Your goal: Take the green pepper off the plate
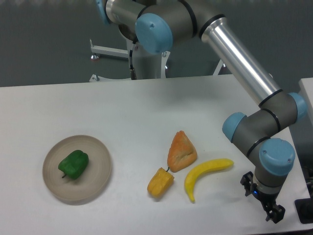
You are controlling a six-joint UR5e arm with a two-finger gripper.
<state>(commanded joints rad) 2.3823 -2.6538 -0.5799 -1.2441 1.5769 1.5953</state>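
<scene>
The green pepper (74,164) lies on the round beige-grey plate (98,174) at the left of the table, stem toward the front left. My gripper (273,214) hangs at the far right near the table's front edge, far from the plate. It is small and dark here, but its fingers are open. Nothing shows between them.
A yellow-orange pepper (160,182), an orange wedge-shaped pastry (182,152) and a yellow banana (206,174) lie in the middle of the table between plate and gripper. The arm's links (244,58) cross above the right side. A dark object (305,210) sits at the right edge.
</scene>
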